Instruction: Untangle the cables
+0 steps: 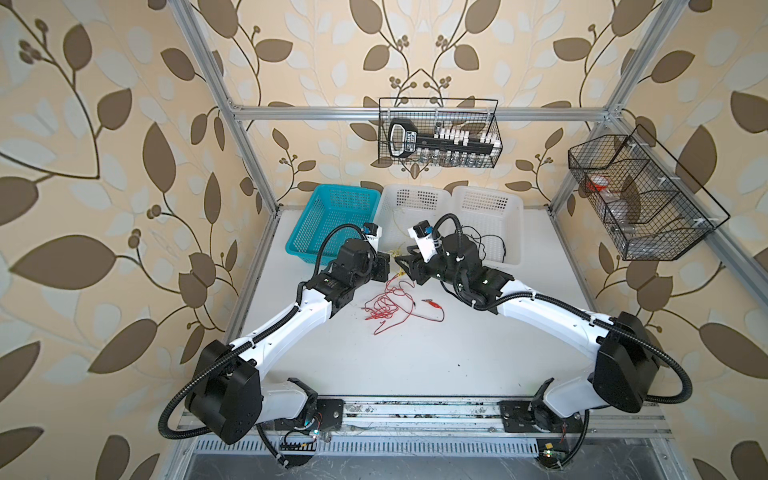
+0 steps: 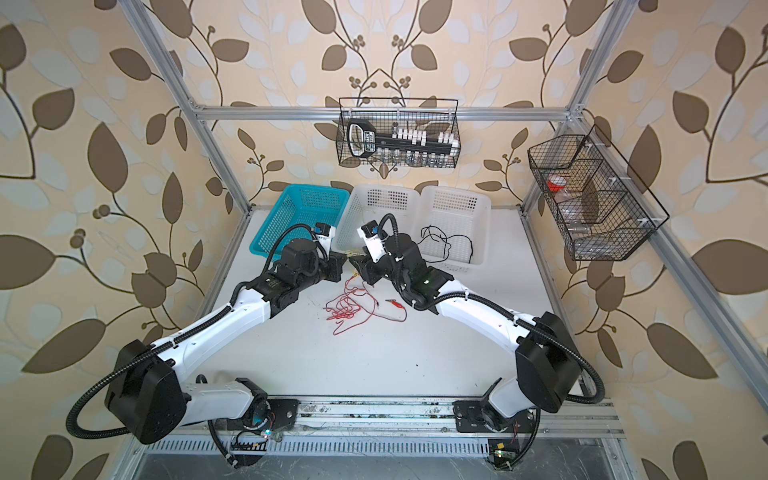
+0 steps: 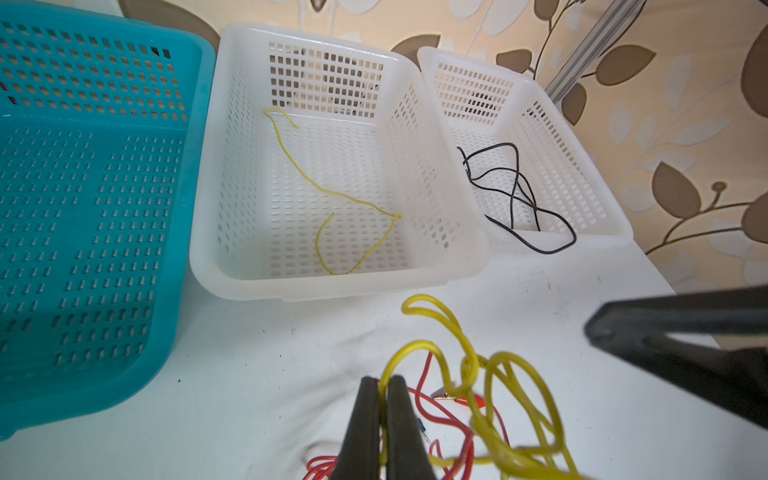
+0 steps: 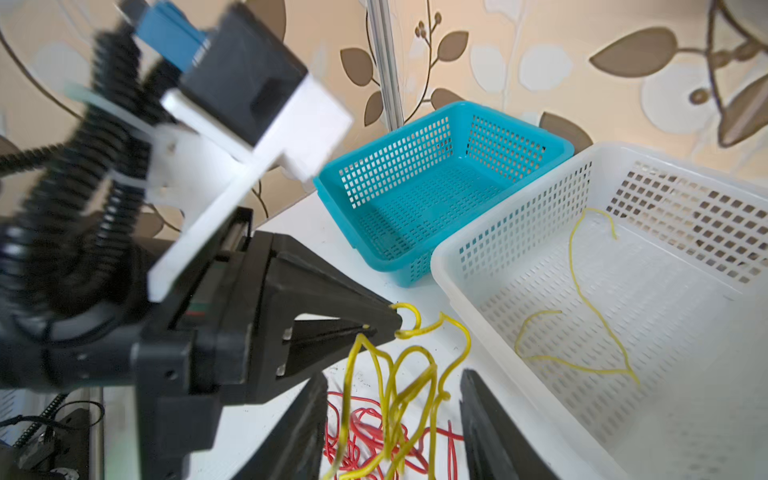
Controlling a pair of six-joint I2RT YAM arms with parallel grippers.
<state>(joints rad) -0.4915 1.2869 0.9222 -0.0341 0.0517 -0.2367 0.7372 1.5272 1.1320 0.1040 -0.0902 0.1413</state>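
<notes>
White surface (image 1: 415,357) is shown in both top views, with red cables (image 1: 386,309) tangled on it between the two arms and a teal basket (image 1: 309,222) set behind. A black cable (image 2: 446,242) is coiled in the right white basket (image 2: 453,203). From the left wrist, the left fingers (image 3: 365,424) are seen pressed together on a yellow cable (image 3: 415,344), which is raised above the red cables. From the right wrist, the right fingers (image 4: 303,424) are held apart, with yellow loops hanging unclamped between them. A second yellow cable (image 4: 578,286) is laid in the middle white basket (image 4: 498,232).
</notes>
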